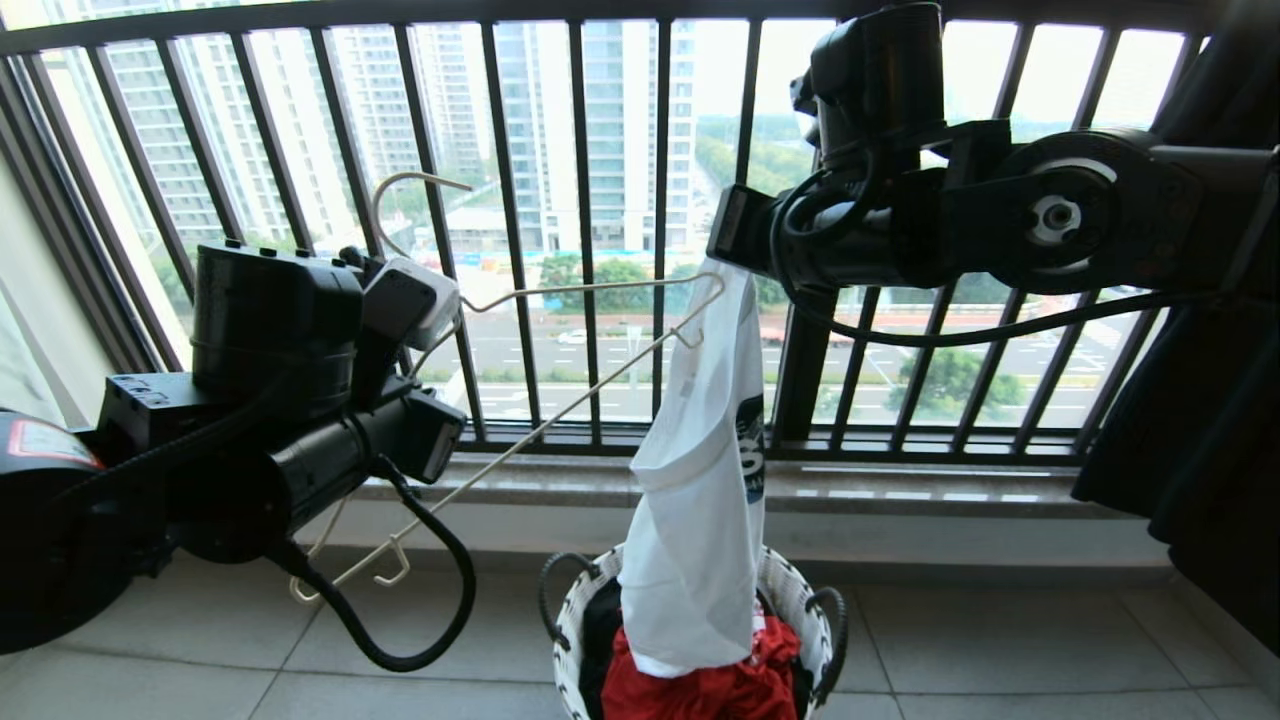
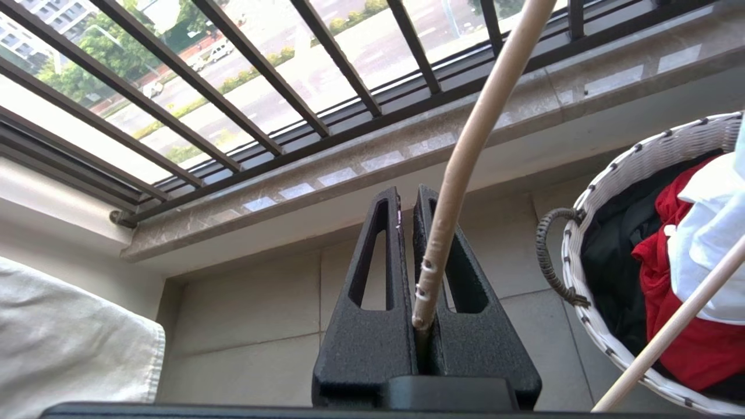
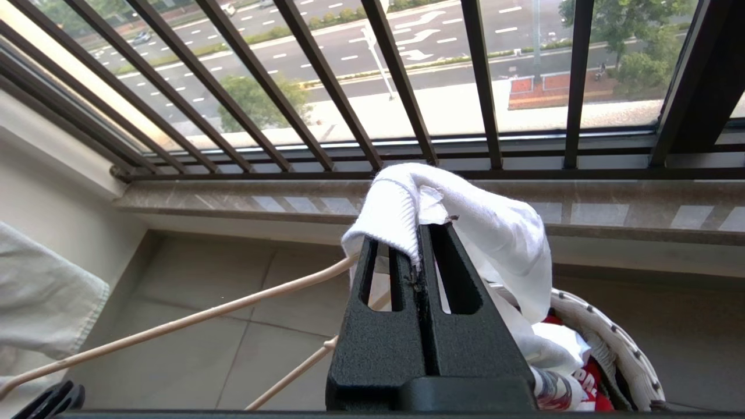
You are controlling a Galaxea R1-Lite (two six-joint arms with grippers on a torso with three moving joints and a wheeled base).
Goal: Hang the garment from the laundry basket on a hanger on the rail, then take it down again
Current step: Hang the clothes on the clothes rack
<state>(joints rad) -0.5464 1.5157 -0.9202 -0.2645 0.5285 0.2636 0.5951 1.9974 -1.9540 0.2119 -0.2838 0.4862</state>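
Note:
The garment (image 1: 700, 480), a white T-shirt with a dark chest print, hangs by its ribbed neck over the laundry basket (image 1: 795, 600), its hem still inside. My right gripper (image 3: 416, 233) is shut on the neck of the garment (image 3: 500, 233), high at the right before the window bars. At the left, my left gripper (image 2: 407, 195) is shut on the cream wire hanger (image 2: 465, 151) at its neck. The hanger (image 1: 560, 420) is tilted: one notched end reaches into the garment's neck and the other points down to the left. The rail is out of view.
The black window guard (image 1: 590, 200) and a stone sill (image 1: 900, 485) stand close behind. A red cloth (image 1: 720, 690) and a black shirt (image 1: 600, 640) lie in the basket. Dark clothing (image 1: 1200, 450) hangs at the right, and a pale cloth (image 2: 58, 343) at the left.

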